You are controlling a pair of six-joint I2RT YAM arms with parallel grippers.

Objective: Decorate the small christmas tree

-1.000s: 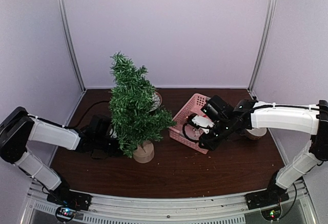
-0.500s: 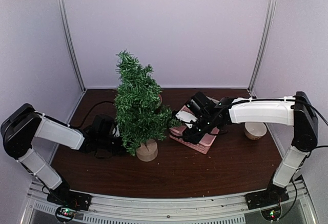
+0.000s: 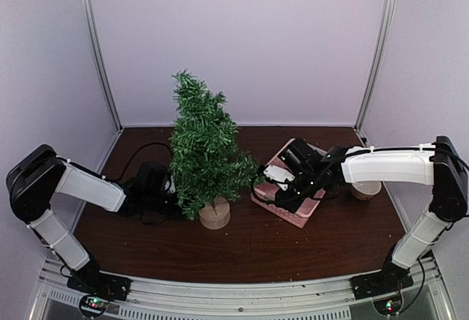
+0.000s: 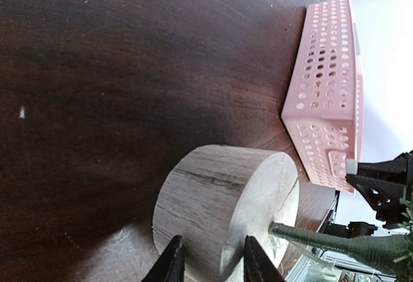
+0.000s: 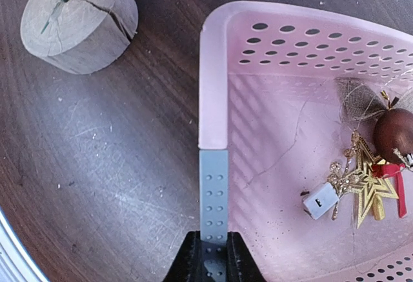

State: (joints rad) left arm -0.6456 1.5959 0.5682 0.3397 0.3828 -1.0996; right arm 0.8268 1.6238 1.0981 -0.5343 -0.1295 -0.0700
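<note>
The small christmas tree (image 3: 205, 151) stands upright at mid-table on its round wooden stump (image 3: 214, 214). My left gripper (image 3: 171, 201) reaches in from the left under the branches and is closing on the stump (image 4: 226, 208), one finger on each side of its edge. The thin trunk (image 4: 335, 243) rises from the stump. My right gripper (image 3: 282, 192) is shut on the grey strip on the rim of a pink perforated basket (image 5: 213, 88). The basket holds a gold star (image 5: 364, 188), a brown ball (image 5: 395, 133), a small grey cube (image 5: 321, 200) and a burlap bow (image 5: 358, 98).
The pink basket (image 3: 293, 217) sits just right of the tree, its near corner close to the stump (image 5: 80, 20). A small pale bowl (image 3: 364, 188) stands at the right, behind my right arm. White walls close the back and sides.
The tree has slid to the right with my left gripper on its stump. The right gripper has shifted the pink basket slightly rightward and toward the front.
</note>
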